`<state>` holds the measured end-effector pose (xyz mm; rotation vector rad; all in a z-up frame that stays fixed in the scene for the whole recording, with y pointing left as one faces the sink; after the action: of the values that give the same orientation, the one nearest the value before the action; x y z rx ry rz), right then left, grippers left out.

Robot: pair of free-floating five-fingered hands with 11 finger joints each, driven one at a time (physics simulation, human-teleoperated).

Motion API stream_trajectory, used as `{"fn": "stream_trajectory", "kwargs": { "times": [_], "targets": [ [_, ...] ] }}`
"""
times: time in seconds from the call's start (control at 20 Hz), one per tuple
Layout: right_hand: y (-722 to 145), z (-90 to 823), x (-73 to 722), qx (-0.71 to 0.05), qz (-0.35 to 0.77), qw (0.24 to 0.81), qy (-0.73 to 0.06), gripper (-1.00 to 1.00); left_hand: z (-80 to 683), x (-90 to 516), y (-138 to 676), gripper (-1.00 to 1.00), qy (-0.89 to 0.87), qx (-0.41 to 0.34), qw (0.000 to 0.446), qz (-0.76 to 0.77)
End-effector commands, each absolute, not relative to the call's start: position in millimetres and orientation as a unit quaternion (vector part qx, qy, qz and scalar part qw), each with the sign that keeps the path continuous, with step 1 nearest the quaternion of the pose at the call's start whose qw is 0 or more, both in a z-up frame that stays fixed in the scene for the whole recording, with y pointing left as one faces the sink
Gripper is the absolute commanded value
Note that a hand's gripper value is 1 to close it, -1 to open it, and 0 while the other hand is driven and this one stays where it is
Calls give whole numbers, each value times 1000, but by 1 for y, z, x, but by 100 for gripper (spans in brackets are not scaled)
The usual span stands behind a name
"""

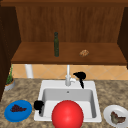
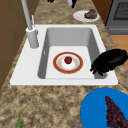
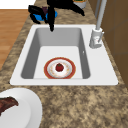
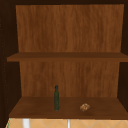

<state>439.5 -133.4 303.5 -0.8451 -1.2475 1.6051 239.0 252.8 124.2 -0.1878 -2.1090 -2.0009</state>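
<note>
My left hand hovers at the sink's front left corner, beside the blue plate. In the left side view this left hand reaches over the sink's front rim with relaxed fingers and holds nothing. The right hand floats just right of the faucet, one straight finger pointing down, and it too holds nothing. In the basin lies a red-rimmed plate with a small red fruit on it. A large red round shape covers the sink's front edge in the front view.
The blue plate carries dark grapes. On the right counter stands a white plate with a piece of meat. The lower cabinet shelf bears a green bottle and a small brown lump. A potted plant stands far left.
</note>
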Motion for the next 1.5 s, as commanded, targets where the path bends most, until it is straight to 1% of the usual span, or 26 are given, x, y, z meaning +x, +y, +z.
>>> {"fn": "stream_trajectory", "kwargs": {
  "times": [0.0,0.15,0.25,0.35,0.55,0.65,1.45],
  "targets": [
    [-133,306,461,-357,637,471,-495,-100,124,239,253,0,-719,-64,114,-682],
    [-133,312,468,-368,632,472,-492,-100,124,239,253,0,-719,-64,114,-682],
    [-134,312,473,-358,628,489,-488,-100,124,239,253,0,-719,-64,114,-682],
    [-134,304,486,-334,653,493,-467,-100,124,239,253,0,-719,-64,114,-682],
    [-122,291,504,-335,674,494,-436,-100,124,239,253,0,-719,-64,114,-682],
    [-124,289,516,-324,686,498,-421,-100,124,239,253,0,-719,-64,114,-682],
    [-120,257,588,-202,729,591,-281,-100,124,239,253,0,-719,-64,114,-682]
  ]
}}
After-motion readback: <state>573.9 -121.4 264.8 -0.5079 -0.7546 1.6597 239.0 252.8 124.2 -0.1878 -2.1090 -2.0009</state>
